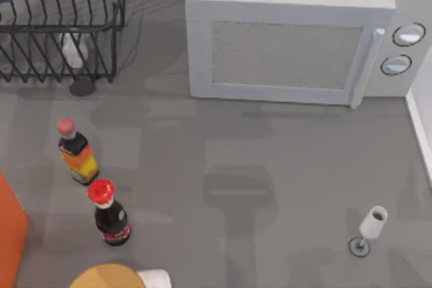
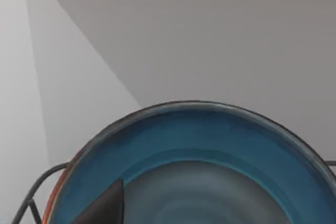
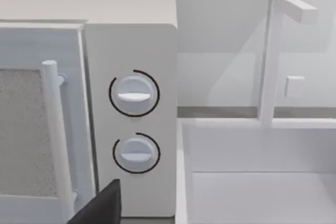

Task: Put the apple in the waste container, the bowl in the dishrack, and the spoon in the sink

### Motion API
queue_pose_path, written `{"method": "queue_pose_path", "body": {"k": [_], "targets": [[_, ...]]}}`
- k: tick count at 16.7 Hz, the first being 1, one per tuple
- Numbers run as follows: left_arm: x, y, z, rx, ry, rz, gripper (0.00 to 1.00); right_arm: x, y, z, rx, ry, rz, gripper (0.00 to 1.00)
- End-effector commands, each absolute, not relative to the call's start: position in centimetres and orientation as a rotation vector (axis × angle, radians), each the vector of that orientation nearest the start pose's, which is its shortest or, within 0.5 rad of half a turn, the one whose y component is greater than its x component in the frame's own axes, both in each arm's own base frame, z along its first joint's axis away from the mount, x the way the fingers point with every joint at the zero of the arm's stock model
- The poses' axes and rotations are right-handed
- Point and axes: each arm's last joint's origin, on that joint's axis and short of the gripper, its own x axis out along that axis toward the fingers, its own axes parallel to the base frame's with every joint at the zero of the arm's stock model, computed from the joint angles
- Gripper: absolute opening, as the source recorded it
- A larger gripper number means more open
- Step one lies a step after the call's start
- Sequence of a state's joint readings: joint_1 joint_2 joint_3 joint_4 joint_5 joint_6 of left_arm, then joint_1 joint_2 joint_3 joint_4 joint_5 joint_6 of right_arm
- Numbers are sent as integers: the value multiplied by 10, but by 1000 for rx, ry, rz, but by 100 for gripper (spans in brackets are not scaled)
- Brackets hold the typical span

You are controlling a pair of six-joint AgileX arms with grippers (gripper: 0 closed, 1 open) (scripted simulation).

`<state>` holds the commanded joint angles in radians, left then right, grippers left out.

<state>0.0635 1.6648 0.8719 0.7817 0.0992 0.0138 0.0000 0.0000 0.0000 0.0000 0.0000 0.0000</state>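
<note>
The left wrist view looks straight into the bowl (image 2: pixel 210 150), which is big and round, blue inside, with a thin reddish edge. Thin black wires of the dishrack (image 2: pixel 31 195) curve just beside the bowl, so the bowl is at the rack, but I cannot tell if it rests in it. One dark finger (image 2: pixel 105 208) of the left gripper pokes in at the bowl, and I cannot tell if the jaws hold the bowl or how wide they are. From above, the dishrack (image 1: pixel 61 25) stands at the far left of the table (image 1: pixel 270 166). A white microwave (image 1: pixel 290 45) sits beside it. Two bottles stand at the left: one with a pink cap (image 1: pixel 75 152) and one with a red cap (image 1: pixel 108 212). A small white glass (image 1: pixel 370 228) stands at the right. The right wrist view faces the microwave's two knobs (image 3: pixel 134 124) and the white sink (image 3: pixel 262 171) just beside it. A dark finger (image 3: pixel 100 208) shows there too, and I cannot tell how its jaws stand.
</note>
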Motion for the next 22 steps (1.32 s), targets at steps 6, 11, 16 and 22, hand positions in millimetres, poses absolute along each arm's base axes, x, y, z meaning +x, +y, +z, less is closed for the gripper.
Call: {"method": "queue_pose_path", "body": {"k": [6, 11, 16, 22], "targets": [[275, 12, 262, -4, 3, -16, 100, 106, -1, 160, 0, 0, 0, 100], [182, 4, 260, -3, -41, -13, 100, 106, -1, 160, 0, 0, 0, 100], [121, 0, 214, -2, -56, -7, 100, 106, -1, 160, 0, 0, 0, 100], [106, -1, 162, 0, -3, -1, 100, 106, -1, 160, 0, 0, 0, 100]]}}
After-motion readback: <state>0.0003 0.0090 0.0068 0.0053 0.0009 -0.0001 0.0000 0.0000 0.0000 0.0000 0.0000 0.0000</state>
